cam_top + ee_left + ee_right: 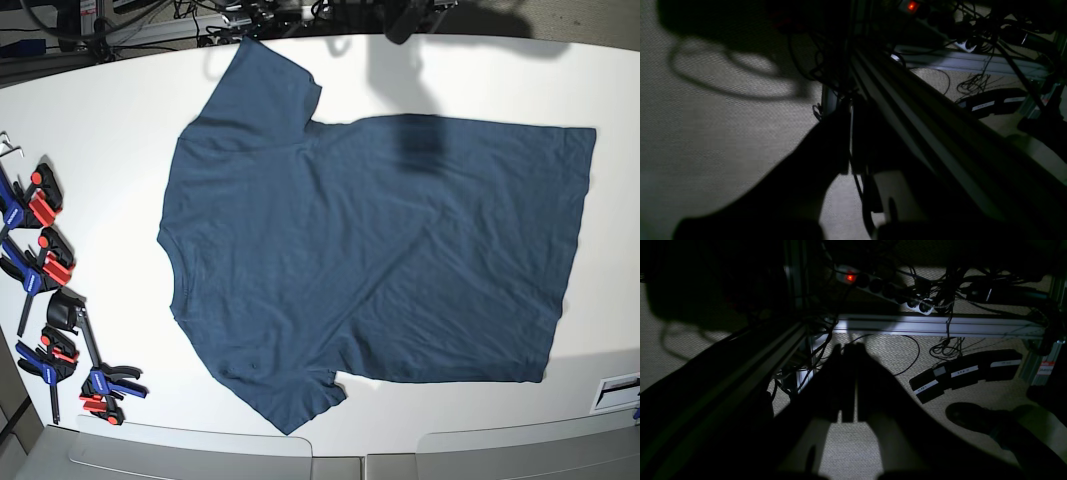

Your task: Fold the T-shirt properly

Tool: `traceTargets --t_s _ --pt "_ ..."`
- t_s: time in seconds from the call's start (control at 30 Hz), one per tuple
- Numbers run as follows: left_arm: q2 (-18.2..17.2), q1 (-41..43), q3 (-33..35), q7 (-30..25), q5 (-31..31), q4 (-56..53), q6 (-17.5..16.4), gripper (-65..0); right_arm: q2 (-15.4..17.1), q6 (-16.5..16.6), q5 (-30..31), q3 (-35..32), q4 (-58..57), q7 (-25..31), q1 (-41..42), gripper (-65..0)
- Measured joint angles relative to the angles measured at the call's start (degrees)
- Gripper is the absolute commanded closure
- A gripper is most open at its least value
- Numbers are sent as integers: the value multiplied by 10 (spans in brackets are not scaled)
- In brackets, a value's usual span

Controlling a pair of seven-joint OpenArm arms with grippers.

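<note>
The T-shirt lies spread flat and unfolded on the white table, filling most of its middle, with the neck toward the left edge of the base view, one sleeve reaching up toward the far edge and the other pointing at the near edge, and the hem along the right side. A row of red and blue clamps sits along the table's left edge, well apart from the cloth. Neither arm is over the table in the base view. Both wrist cameras look down past the table at a dim carpeted floor. The right gripper shows as a dark outline with its fingers pressed together, holding nothing. The left gripper is also a dark shape, closed and empty, beside a metal frame rail. On the floor are a power strip with a red light, tangled cables, black labelled pedals, and a dark shoe.
</note>
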Motion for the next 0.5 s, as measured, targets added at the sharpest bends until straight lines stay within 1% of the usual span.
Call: traceTargets --t_s 0.17,0.27,0.37,0.43,0.5 --pt "0 15 0 -2 -3 25 0 0 1 -2 0 0 0 0 0 0" --pt "0 33 0 -4 -6 48 0 0 7 -4 0 0 0 2 0 0" --pt "-5 49 0 -7 -12 67 -1 0 23 -4 0 0 0 3 -2 0" --pt "-13 64 0 -2 6 77 0 0 36 -4 2 0 2 4 -6 0" --pt "-22 91 0 4 3 88 -3 0 49 -4 2 0 5 7 -16 0"
